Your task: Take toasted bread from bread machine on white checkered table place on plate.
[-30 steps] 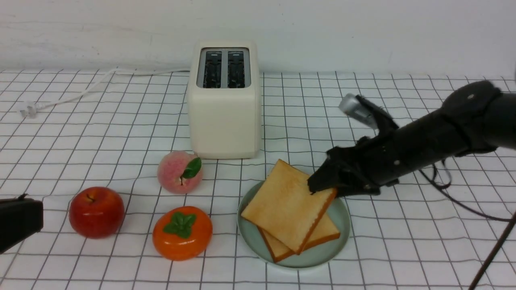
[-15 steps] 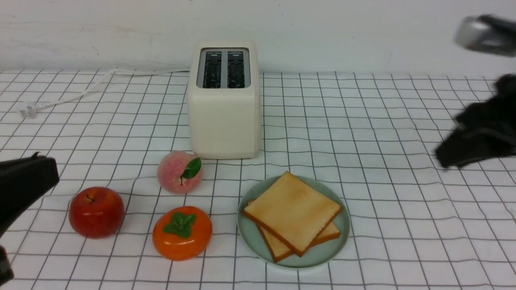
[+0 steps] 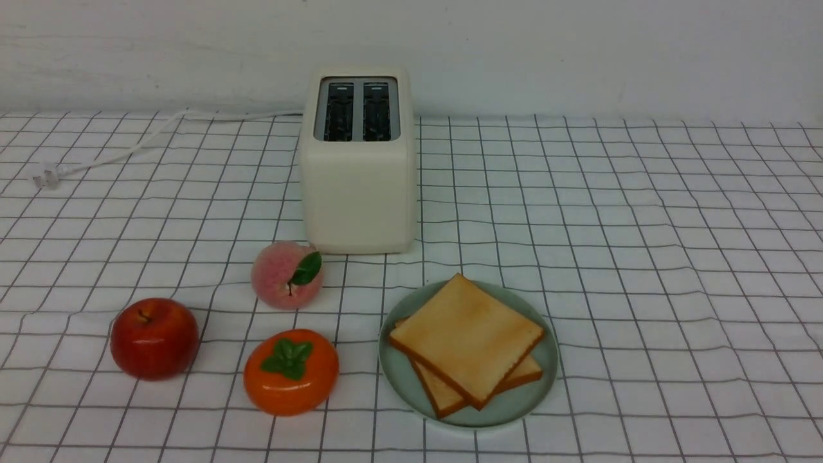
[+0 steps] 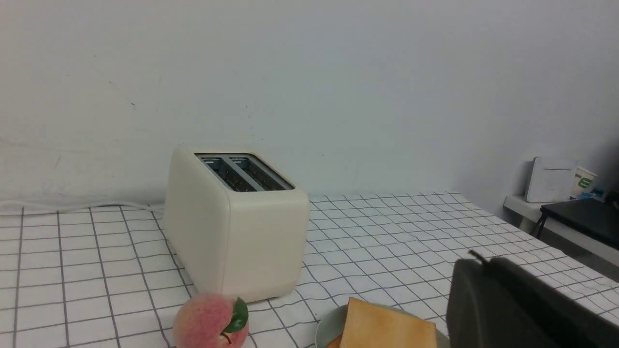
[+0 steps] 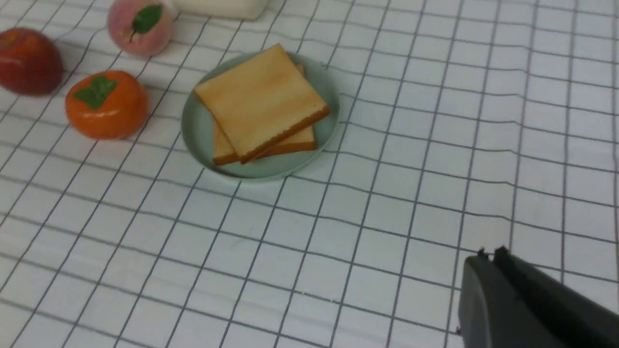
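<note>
On pale-green round plate (image 3: 398,373): two square golden-tan toast slices (image 3: 467,341), stacked askew, top one's corner pointing twd toaster side. L fingers (image 4: 478,285) & R fingers (image 5: 488,270) both closed, empty, apart from toast. Nearer arm: can't tell. Looks done, no regrasp needed. No readable labels.

Soft, fairly dim light leaves the wall (image 3: 514,51) greyish in the front view; a small glint marks the persimmon (image 3: 290,379). The right wrist view looks slightly blurred.
</note>
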